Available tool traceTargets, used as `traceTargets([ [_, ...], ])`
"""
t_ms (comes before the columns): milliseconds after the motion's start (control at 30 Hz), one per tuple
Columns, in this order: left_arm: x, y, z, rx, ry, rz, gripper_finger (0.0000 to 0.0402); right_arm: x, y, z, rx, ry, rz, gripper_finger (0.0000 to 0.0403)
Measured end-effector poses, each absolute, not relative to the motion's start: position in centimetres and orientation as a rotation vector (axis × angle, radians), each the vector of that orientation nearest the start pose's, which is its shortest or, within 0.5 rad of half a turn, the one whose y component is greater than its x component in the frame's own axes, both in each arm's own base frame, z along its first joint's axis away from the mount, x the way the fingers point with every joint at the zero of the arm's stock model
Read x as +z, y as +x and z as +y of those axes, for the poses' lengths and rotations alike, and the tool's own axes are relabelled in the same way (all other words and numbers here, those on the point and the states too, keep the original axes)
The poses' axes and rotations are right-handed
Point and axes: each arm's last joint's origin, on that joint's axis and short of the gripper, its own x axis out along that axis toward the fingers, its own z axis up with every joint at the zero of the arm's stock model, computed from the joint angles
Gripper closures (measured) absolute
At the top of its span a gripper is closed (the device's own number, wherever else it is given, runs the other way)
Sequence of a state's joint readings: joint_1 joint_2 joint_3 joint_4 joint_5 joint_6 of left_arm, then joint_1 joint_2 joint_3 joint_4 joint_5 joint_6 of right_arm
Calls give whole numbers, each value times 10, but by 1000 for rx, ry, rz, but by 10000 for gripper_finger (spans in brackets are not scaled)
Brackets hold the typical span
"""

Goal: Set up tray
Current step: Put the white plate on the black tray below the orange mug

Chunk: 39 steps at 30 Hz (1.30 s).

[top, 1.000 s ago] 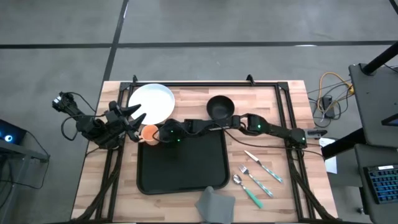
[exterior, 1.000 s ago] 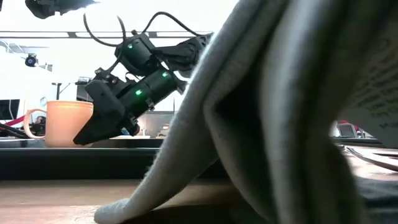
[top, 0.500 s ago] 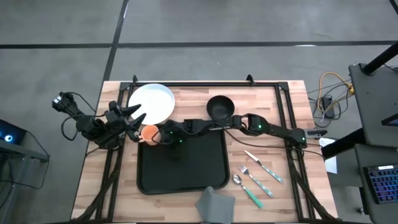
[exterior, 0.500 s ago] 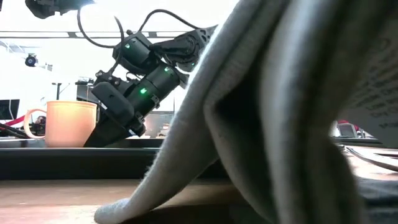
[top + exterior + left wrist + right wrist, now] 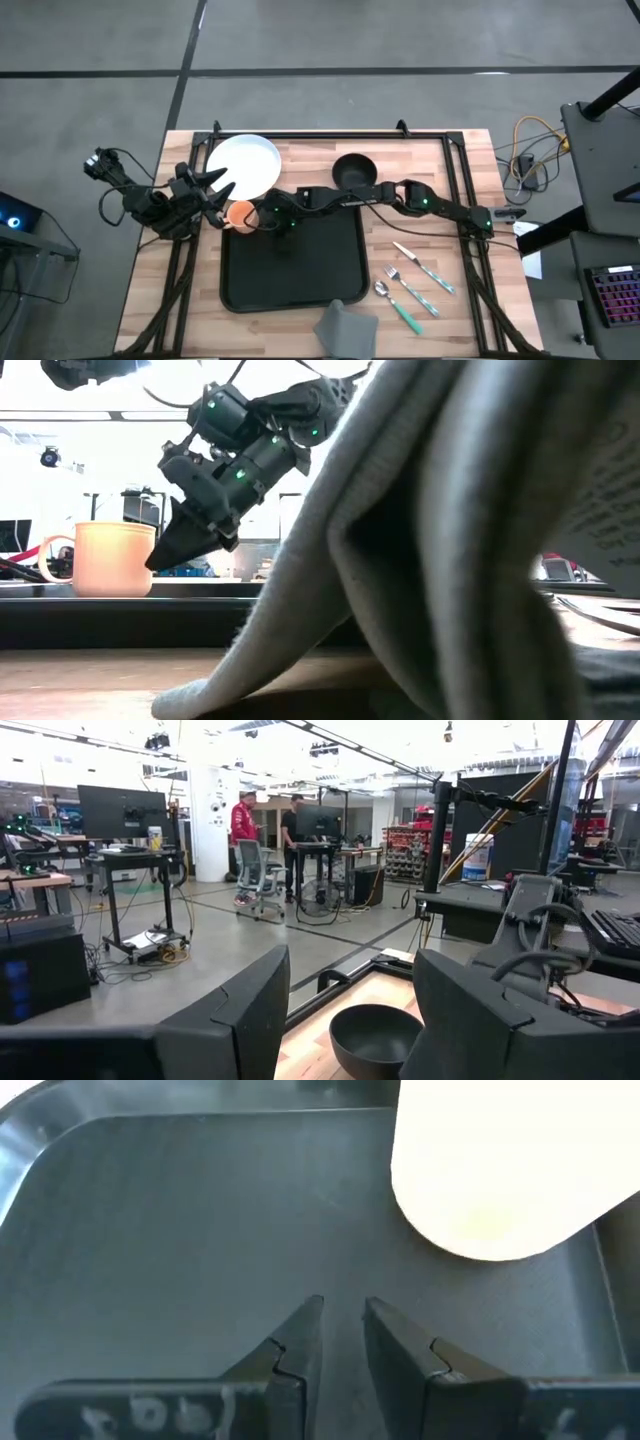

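The black tray [image 5: 290, 265] lies in the middle of the table. An orange cup [image 5: 240, 213] stands upright on the tray's floor in its far-left corner, and it also shows in the low view [image 5: 110, 558] and the right wrist view [image 5: 500, 1170]. My right gripper [image 5: 260, 215] [image 5: 162, 562] hangs just right of the cup, above the tray floor. Its fingers [image 5: 340, 1305] are only slightly apart and hold nothing. My left gripper [image 5: 218, 186] [image 5: 350, 960] waits partly open at the table's left side, over the edge of the white plate [image 5: 246, 165].
A black bowl [image 5: 353, 172] sits on the table beyond the tray. A fork [image 5: 405, 283], a spoon [image 5: 397, 303] and a knife [image 5: 425, 266] lie to the tray's right. A grey folded napkin [image 5: 345, 328] lies at the near edge and fills the foreground of the low view [image 5: 450, 540].
My right gripper has risen slightly, still low beside the cup, and has drawn a little away from the cup toward the table's right. The cup has stayed upright where it stood.
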State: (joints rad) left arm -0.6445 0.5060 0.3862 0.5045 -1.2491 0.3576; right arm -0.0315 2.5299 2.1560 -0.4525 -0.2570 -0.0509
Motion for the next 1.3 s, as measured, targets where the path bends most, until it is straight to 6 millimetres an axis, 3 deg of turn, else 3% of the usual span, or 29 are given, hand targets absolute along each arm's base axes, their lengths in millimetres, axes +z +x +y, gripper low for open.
traceTargets([
  [233, 291, 105, -45, 625, 28, -118, 208, 169, 543, -7, 243, -5, 830, 335],
  [467, 291, 105, -45, 625, 29, -117, 208, 167, 538, -12, 261, -83, 887, 335],
  [1100, 290, 105, -44, 626, 57, -106, 208, 169, 532, -67, 204, -317, 895, 335],
  [1300, 293, 102, -43, 630, 67, -108, 208, 175, 532, -98, 166, -384, 841, 335],
])
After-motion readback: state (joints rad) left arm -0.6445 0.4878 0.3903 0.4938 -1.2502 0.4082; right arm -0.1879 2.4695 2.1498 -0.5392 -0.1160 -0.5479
